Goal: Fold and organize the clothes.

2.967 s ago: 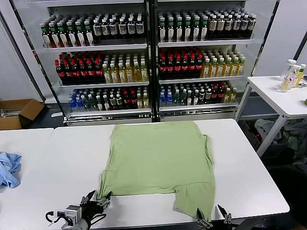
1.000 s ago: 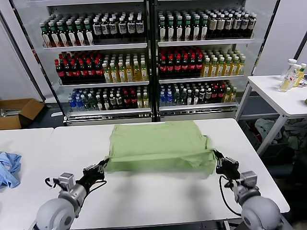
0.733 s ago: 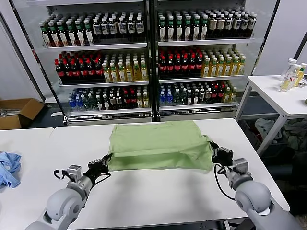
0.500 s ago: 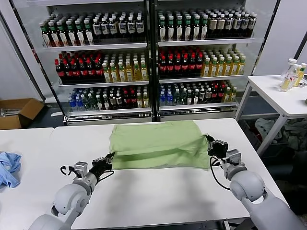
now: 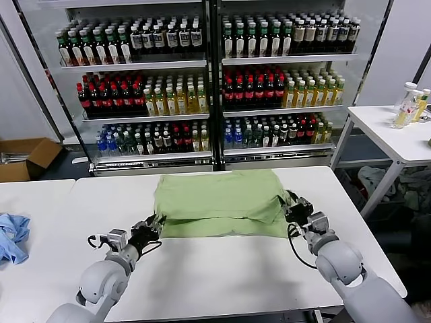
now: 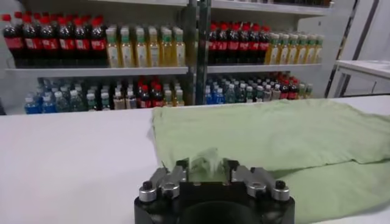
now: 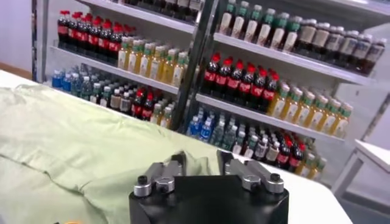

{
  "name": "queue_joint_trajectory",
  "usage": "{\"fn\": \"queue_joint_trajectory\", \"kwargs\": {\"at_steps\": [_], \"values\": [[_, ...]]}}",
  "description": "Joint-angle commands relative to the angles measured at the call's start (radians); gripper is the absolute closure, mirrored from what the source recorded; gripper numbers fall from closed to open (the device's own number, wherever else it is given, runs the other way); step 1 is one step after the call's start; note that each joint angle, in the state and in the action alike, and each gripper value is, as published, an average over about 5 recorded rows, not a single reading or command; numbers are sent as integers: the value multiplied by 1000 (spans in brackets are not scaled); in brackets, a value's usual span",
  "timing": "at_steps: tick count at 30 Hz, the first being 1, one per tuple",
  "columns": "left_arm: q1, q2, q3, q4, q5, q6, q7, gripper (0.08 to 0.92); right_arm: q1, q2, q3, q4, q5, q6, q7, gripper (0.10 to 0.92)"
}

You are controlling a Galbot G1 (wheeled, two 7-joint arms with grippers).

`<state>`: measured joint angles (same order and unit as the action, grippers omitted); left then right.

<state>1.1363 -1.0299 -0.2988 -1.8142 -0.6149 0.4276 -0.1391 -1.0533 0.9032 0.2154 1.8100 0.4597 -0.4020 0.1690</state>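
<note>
The light green cotton polo shirt [image 5: 219, 202] was laid folded in half on the white tabletop [image 5: 222, 269]. The left hand [image 5: 149, 226] was seen released at the shirt's near left corner, and the right hand [image 5: 294, 206] was seen released at its near right corner.

The light green polo shirt [image 5: 219, 202] lies on the white table [image 5: 222, 269], folded in half crosswise, its upper layer resting slightly back from the near edge, surface gently wrinkled.
</note>
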Motion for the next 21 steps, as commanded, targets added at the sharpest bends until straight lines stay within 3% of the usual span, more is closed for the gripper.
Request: {"fn": "queue_joint_trajectory", "kwargs": {"at_steps": [1, 6, 9, 11, 14, 21], "values": [[50, -7, -19, 19, 32, -2, -12, 478, -97, 3, 46, 10, 78, -49, 38, 352], [14, -16, -8, 69, 33, 2, -24, 339, -84, 12, 32, -15, 159, -114, 48, 226], [-1, -20, -3, 92, 32, -2, -29, 254, -76, 16, 17, -17, 186, -127, 47, 235], [0, -21, -2, 96, 30, -6, -30, 216, -74, 17, 10, -16, 201, -132, 46, 284], [10, -22, -2, 88, 28, -7, -30, 249, -74, 18, 4, -15, 215, -137, 42, 361], [20, -25, -5, 82, -4, -7, -20, 448, -73, 11, 3, -13, 228, -141, 32, 552]]}}
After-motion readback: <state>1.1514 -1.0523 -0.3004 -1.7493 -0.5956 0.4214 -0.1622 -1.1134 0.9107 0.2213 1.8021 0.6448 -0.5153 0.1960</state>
